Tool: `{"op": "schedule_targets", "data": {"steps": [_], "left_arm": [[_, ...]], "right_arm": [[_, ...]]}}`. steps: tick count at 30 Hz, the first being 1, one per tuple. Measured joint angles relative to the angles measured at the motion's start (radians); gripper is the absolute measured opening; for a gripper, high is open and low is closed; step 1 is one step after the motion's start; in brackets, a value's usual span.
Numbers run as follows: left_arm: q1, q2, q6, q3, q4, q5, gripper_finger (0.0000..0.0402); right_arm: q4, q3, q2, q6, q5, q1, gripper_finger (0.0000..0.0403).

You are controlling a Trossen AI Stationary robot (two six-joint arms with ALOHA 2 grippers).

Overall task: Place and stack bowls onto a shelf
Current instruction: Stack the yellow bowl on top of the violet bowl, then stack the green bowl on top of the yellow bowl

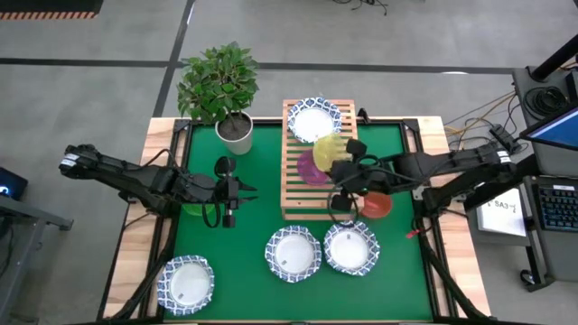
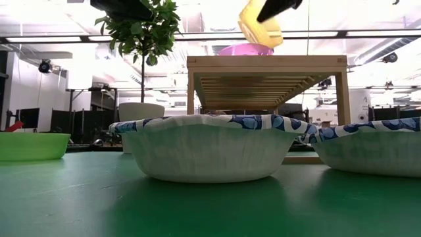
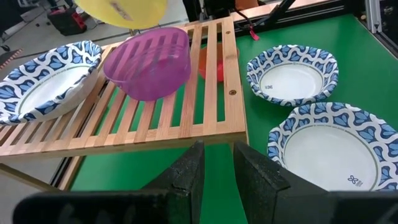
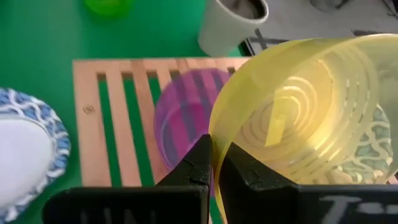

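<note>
My right gripper [image 4: 217, 152] is shut on a yellow bowl [image 1: 327, 149], holding it tilted in the air above the wooden slatted shelf [image 1: 298, 194]. A purple bowl [image 1: 312, 170] sits on the slats just below it. A white bowl with a blue rim [image 1: 313, 118] rests on the shelf's far end. In the low view the yellow bowl [image 2: 260, 23] hangs over the purple bowl [image 2: 245, 49]. My left gripper [image 1: 242, 191] is open and empty over the table, left of the shelf. A green bowl [image 1: 194, 206] stands partly hidden under that arm. My right gripper pinches the yellow bowl's rim [image 4: 215, 134] between its two fingers, one finger on each side of the thin wall. The bowl is lifted clear and tilted on its side, over the purple bowl [image 4: 183, 121] on the shelf.
Three white bowls with blue rims stand on the green mat near the table's near edge [image 1: 293, 253] [image 1: 351, 246] [image 1: 186, 284]. A red bowl [image 1: 377, 204] stands just right of the shelf, under my right arm. A potted plant [image 1: 235, 131] stands at the far left corner.
</note>
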Motion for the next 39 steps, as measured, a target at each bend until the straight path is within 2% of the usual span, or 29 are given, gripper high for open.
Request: {"op": "schedule_targets", "data": {"steps": [12,23,28,33,39], "left_arm": [[0.000,0.000,-0.004,-0.011,-0.001,0.000,0.0068],[0.000,0.000,-0.006,-0.011,-0.001,0.000,0.0068],[0.000,0.000,-0.035,-0.011,-0.001,0.000,0.0068],[-0.001,0.000,-0.134,-0.026,0.002,0.001,0.0068],[-0.053,0.000,-0.430,-0.105,0.004,0.002,0.0068]], "right_arm": [[-0.011,0.000,0.054,-0.050,0.000,-0.007,0.0014],[-0.007,0.000,0.053,-0.038,0.009,-0.006,0.0107],[-0.006,0.000,0.047,-0.049,0.008,-0.005,0.0120],[-0.003,-0.009,0.017,-0.035,0.007,0.036,0.0113],[0.079,-0.115,-0.057,-0.050,0.008,0.150,0.0094]]}}
